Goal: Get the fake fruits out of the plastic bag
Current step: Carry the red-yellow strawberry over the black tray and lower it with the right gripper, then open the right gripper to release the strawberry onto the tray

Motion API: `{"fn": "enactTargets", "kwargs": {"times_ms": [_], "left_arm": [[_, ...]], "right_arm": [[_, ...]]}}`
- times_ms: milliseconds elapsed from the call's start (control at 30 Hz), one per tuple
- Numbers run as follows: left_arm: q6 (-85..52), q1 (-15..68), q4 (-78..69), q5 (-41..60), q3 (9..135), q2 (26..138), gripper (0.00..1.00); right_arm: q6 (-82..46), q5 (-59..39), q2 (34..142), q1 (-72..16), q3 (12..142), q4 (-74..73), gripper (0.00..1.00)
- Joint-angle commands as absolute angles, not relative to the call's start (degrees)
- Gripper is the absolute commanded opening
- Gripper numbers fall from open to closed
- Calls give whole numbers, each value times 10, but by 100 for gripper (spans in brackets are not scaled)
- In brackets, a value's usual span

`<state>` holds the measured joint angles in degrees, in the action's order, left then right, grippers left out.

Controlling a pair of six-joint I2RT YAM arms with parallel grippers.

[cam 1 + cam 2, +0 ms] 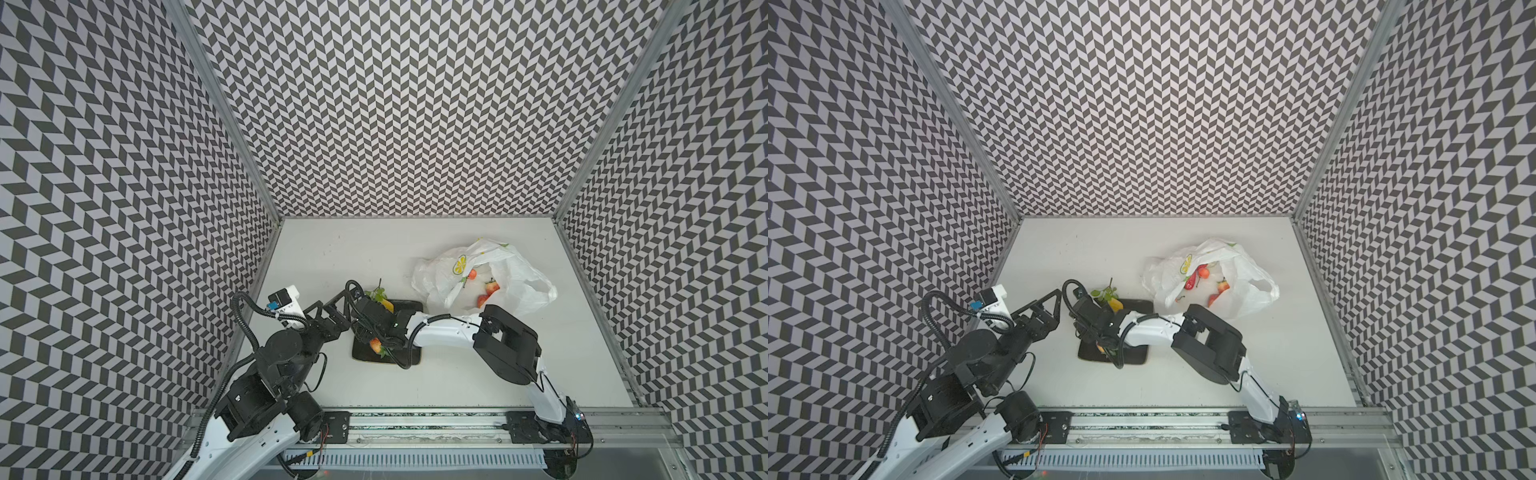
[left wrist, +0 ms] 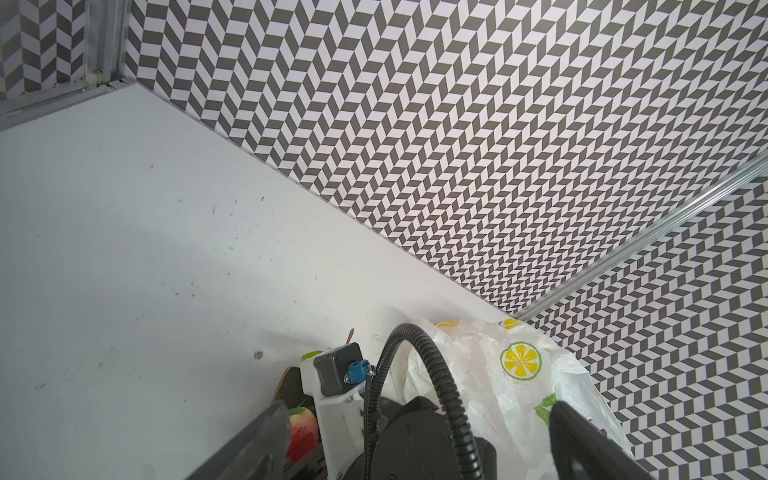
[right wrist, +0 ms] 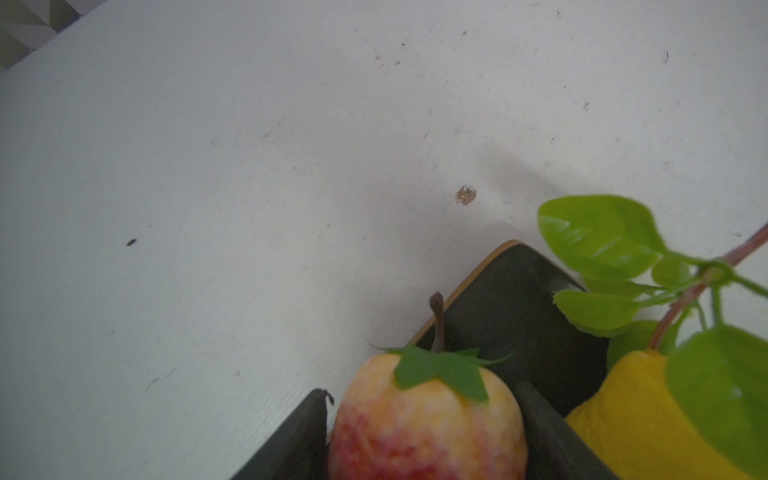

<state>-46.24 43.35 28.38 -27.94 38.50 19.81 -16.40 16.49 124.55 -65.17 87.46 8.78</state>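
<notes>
**Fruit over the plate:** The right claw (image 3: pixel 424 411) is hanging over the near-left part of a dark square plate (image 1: pixel 409 309). Its two black fingers (image 3: pixel 291 440) are flanking a glossy red-and-yellow plastic peach (image 3: pixel 424 432) with a green leaf cap and brown stem. Whether the fingers are pressing on the peach or standing just clear of it cannot be told.

On the far part of the same plate, a yellow plastic lemon (image 3: pixel 636 424) is lying. Its green leafy twig (image 3: pixel 602 237) is reaching out past the plate's far edge.

The left claw (image 1: pixel 332 313) is hovering just left of the plate, its jaws spread wide and holding nothing.

A thin translucent white plastic bag (image 1: pixel 440 274), printed with yellow-green lemon slices, is lying crumpled on the white table (image 1: pixel 332 249). It is sitting to the right of the plate and a little farther back, close to the plate's far-right corner. At least three red and red-yellow fruits (image 1: pixel 492 286) are showing inside it in both top views. The right arm is reaching leftward across the near edge of the bag to the plate.
</notes>
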Motion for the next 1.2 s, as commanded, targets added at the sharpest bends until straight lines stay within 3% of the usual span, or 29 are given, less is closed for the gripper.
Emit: {"fn": "enactTargets", "kwargs": {"times_ms": [0, 533, 733, 933, 1167], "left_arm": [[-472, 431, 284, -285, 396, 198, 97], [-457, 431, 274, -288, 418, 207, 97], [-437, 431, 260, -270, 426, 226, 97], [-408, 431, 216, -220, 422, 262, 97], [-376, 431, 143, -119, 417, 355, 97]], "right_arm": [[-158, 178, 1225, -659, 878, 79, 73], [-167, 124, 1059, -671, 850, 82, 73], [-193, 133, 922, -671, 759, 86, 69], [-234, 214, 759, -668, 626, 120, 67], [-319, 229, 629, -575, 542, 251, 62]]}}
